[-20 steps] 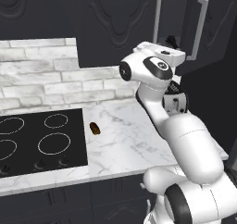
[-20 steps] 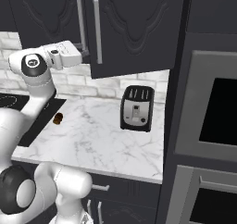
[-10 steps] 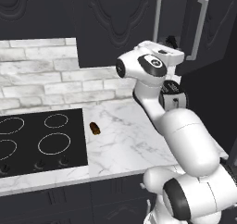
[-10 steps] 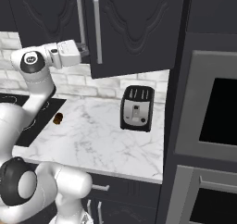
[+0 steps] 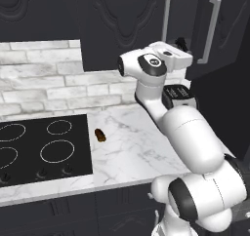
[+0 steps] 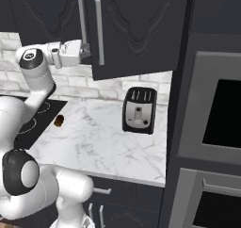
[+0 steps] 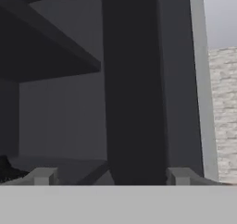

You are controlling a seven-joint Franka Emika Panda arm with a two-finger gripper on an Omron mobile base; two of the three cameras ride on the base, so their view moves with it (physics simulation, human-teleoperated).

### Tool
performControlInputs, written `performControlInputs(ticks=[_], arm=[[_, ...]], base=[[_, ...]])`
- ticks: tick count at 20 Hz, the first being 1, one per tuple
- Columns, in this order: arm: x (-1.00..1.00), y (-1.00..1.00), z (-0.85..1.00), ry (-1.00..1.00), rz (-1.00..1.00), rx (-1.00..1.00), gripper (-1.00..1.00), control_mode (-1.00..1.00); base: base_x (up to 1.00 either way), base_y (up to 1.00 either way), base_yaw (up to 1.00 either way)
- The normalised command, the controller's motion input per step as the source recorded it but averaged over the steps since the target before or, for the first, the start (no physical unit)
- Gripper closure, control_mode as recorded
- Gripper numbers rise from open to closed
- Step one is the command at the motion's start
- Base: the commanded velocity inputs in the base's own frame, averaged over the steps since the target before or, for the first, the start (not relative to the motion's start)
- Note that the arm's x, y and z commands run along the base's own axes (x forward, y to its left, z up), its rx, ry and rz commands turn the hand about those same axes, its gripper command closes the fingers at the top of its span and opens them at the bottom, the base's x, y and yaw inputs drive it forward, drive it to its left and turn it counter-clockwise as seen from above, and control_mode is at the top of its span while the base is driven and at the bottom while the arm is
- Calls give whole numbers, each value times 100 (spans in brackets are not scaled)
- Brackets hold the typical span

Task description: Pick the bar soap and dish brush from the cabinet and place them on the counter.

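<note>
Marble with grey veining makes up the table (image 5: pixel 132 152), which carries a black cooktop (image 5: pixel 41 149) at one end, a small dark brown lump (image 5: pixel 100 135) just beside the cooktop, and a black toaster (image 6: pixel 139 110) near the tall oven unit (image 6: pixel 216 123). Above it hangs the cabinet (image 6: pixel 136 24), its right carved door standing ajar, swung out toward the arm. The claw (image 6: pixel 86 52) is raised to cabinet height and sits at the vertical silver handles (image 6: pixel 99 31); its tips (image 7: pixel 43 176) stand apart on either side of a dark upright edge in the hand view, grasping nothing, so it reads as released. That posture suggests the arm is working on the door, since the shelf behind has to be exposed before anything can be lifted out. A dark shelf (image 7: pixel 51 38) shows inside. The bar soap and dish brush cannot be made out; a dark shape at the lower corner of the hand view is too dim to name. Presumably both are inside the cabinet, so neither pick has begun.
</note>
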Motion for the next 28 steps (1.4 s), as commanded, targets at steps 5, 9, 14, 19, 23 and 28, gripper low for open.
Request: performControlInputs(ticks=[5,9,14,19,23,28], arm=[[-17,-92,0,0,-13,1,-100,-100],[-35,-95,0,0,-8,5,-100,-100],[-42,-96,0,0,-7,6,-100,-100],[-45,-93,0,0,-7,6,-100,-100],[-53,-90,0,0,-6,4,-100,-100],[-49,-82,0,0,-4,2,-100,-100]], base=[[0,0,0],[0,0,0],[0,0,0],[0,0,0],[0,0,0],[0,0,0]])
